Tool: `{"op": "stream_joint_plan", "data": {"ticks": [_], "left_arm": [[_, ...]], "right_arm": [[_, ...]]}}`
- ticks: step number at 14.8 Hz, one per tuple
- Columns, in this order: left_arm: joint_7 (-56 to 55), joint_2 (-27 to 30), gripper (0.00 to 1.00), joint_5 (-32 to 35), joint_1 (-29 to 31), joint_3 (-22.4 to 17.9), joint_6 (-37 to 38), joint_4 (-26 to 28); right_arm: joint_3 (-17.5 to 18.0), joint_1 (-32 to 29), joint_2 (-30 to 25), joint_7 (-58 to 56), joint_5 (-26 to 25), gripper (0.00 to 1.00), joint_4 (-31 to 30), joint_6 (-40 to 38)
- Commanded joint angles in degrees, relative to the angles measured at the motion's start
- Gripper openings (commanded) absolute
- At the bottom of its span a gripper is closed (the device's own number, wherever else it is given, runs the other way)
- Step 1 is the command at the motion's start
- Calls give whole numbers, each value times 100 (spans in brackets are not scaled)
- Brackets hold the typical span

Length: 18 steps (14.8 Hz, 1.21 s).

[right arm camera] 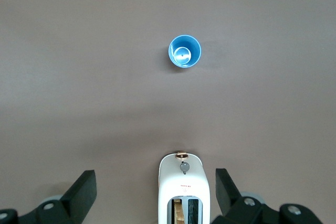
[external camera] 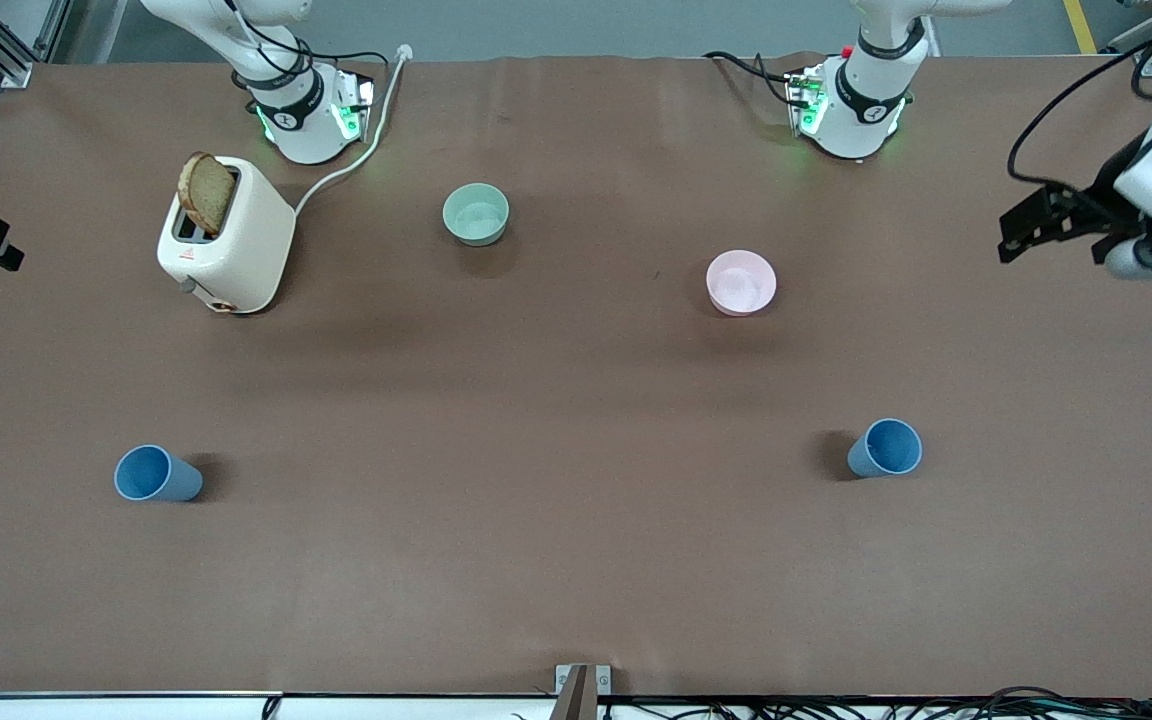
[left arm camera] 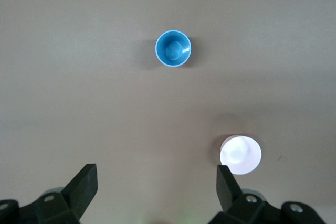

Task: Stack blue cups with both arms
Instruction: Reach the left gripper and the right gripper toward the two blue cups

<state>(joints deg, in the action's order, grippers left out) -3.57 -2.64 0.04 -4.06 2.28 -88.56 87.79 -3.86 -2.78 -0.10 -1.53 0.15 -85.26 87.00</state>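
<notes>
Hovering high, my left gripper [left arm camera: 156, 190] and right gripper [right arm camera: 156, 192] were spread wide, empty; two matte blue plastic tumblers [external camera: 155, 474] [external camera: 885, 448] stood upright, well apart; no lettering legible on white toaster [external camera: 227, 236].

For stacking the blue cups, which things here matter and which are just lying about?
Job: blue cup at the right arm's end; blue cup at the left arm's end; left gripper and right gripper, both open, high over the table.

Lying about: toaster with toast, green bowl, pink bowl.
</notes>
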Motion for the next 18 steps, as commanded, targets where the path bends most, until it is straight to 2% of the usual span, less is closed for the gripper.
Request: {"op": "stream_joint_plan", "data": {"ticks": [1, 5, 8, 11, 13, 15, 18], "left_arm": [[154, -561, 100, -163, 10, -43, -703, 61], [234, -1026, 100, -119, 195, -52, -1749, 580], [242, -1396, 100, -92, 239, -43, -2741, 1255], [286, -1703, 100, -92, 239, -43, -3727, 1828], [286, -1993, 98, -92, 230, -43, -4062, 1891], [313, -2248, 91, -58, 230, -43, -4282, 1882], [313, -2539, 83, 75, 256, -43, -4581, 1847]], "right_arm": [[26, -152, 106, -171, -24, 100, -52, 202], [25, -511, 650, -646, -24, 100, -61, 720], [25, -732, 1204, -857, -24, 100, -113, 1317], [34, -969, 1565, -1461, -15, 100, -717, 2545], [34, -970, 1784, -1587, -15, 100, -1044, 3127], [43, -970, 2179, -1587, 72, 100, -993, 3209], [52, -961, 3013, -1631, 626, 100, -721, 3524]]}}
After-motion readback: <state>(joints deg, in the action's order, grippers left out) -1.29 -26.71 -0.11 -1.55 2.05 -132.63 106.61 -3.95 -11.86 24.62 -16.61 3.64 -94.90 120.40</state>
